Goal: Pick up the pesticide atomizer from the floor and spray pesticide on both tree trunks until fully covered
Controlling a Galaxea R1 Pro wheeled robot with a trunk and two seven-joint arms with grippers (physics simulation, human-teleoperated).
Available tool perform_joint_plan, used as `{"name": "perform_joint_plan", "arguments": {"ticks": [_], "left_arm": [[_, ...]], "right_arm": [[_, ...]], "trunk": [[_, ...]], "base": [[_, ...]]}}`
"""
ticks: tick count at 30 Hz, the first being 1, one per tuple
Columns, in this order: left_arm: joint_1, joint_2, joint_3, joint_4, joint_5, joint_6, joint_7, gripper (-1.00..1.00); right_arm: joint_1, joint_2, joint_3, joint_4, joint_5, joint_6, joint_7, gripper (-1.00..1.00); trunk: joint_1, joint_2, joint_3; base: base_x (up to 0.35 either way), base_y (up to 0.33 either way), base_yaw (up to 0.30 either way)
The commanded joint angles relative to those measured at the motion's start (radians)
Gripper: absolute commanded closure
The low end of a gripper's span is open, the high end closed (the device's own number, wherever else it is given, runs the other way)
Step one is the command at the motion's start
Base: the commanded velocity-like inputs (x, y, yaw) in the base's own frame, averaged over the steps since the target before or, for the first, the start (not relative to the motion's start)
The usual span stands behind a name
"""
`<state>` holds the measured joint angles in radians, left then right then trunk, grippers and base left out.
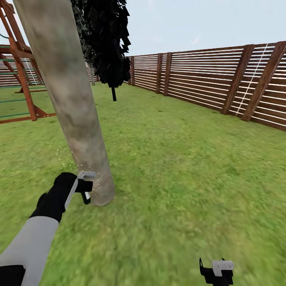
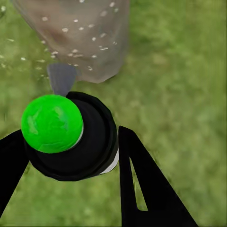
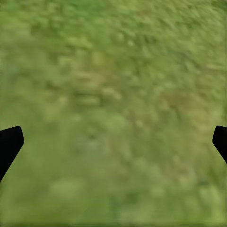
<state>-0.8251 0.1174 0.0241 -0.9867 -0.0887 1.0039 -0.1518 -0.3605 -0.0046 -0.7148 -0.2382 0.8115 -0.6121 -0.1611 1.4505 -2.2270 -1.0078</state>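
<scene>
The pesticide atomizer [image 2: 71, 137] is sitting at seven o'clock in the head view, its long axis running along the left gripper's [image 1: 84, 190] fingers and its grey nozzle aiming at the base of the tree trunk [image 1: 71, 99] just beyond. That gripper is clamping its body. White pesticide [image 2: 75, 38] specks are dotting the bark. The right gripper [image 1: 216, 272], at five o'clock, is hanging spread wide over the lawn [image 1: 190, 167], holding nothing.

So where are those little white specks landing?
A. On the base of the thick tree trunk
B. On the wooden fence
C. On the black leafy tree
A: white specks dot the tree trunk near its base, just ahead of the atomizer in the left gripper.
</scene>
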Motion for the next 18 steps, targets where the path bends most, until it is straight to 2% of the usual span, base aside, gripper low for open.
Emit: {"name": "perform_joint_plan", "arguments": {"ticks": [1, 2, 3, 5, 6, 9, 12, 13, 15, 18], "left_arm": [[-0.001, 0.004, -0.001, -0.001, 0.004, 0.001, 0.0, 1.0], [-0.001, 0.011, 0.0, -0.001, 0.003, 0.001, 0.0, 1.0], [-0.002, 0.045, 0.004, -0.001, 0.004, 0.001, -0.001, 1.0], [-0.002, 0.088, 0.005, -0.001, 0.007, 0.001, -0.001, 1.0], [-0.002, 0.093, 0.005, -0.001, 0.008, 0.001, -0.001, 1.0], [0.001, 0.081, -0.004, -0.015, 0.008, 0.0, 0.0, 1.0], [0.003, 0.026, -0.005, -0.092, 0.003, 0.003, 0.0, 1.0], [0.007, 0.018, -0.006, -0.102, 0.001, 0.004, 0.0, 1.0], [0.01, 0.03, 0.0, -0.104, -0.002, 0.004, 0.0, 1.0], [0.016, 0.08, 0.001, -0.097, -0.003, 0.003, 0.001, 1.0]], "right_arm": [[0.0, 0.0, 0.0, 0.0, 0.0, 0.0, 0.0, -1.0], [0.0, 0.0, 0.0, 0.0, 0.0, 0.0, 0.0, -1.0], [0.0, 0.0, 0.0, 0.0, 0.0, 0.0, 0.0, -1.0], [0.0, 0.0, 0.0, 0.0, 0.0, 0.0, 0.0, -1.0], [0.0, 0.0, 0.0, 0.0, 0.0, 0.0, 0.0, -1.0], [0.0, 0.0, 0.0, 0.0, 0.0, 0.0, 0.0, -1.0], [0.0, 0.0, 0.0, 0.0, -0.001, 0.0, 0.0, -1.0], [0.0, 0.0, 0.0, -0.001, -0.001, 0.0, 0.0, -1.0], [0.0, 0.0, 0.0, -0.001, -0.001, 0.0, 0.0, -1.0], [0.0, 0.001, 0.0, -0.001, -0.001, 0.0, 0.0, -1.0]], "trunk": [[0.0, 0.0, 0.0], [0.0, 0.0, 0.0], [0.0, 0.0, 0.0], [0.0, 0.0, 0.0], [0.0, 0.0, 0.0], [0.0, 0.0, 0.0], [0.0, 0.0, 0.0], [0.0, 0.0, 0.0], [0.0, 0.0, 0.0], [0.0, 0.0, 0.0]], "base": [[0.0, 0.0, 0.0], [0.0, 0.0, 0.0], [0.0, 0.0, 0.0], [0.0, 0.0, 0.0], [0.0, 0.0, 0.0], [0.0, 0.0, 0.0], [0.0, 0.0, 0.0], [0.0, 0.0, 0.0], [0.0, 0.0, 0.009], [0.0, 0.0, 0.176]]}}
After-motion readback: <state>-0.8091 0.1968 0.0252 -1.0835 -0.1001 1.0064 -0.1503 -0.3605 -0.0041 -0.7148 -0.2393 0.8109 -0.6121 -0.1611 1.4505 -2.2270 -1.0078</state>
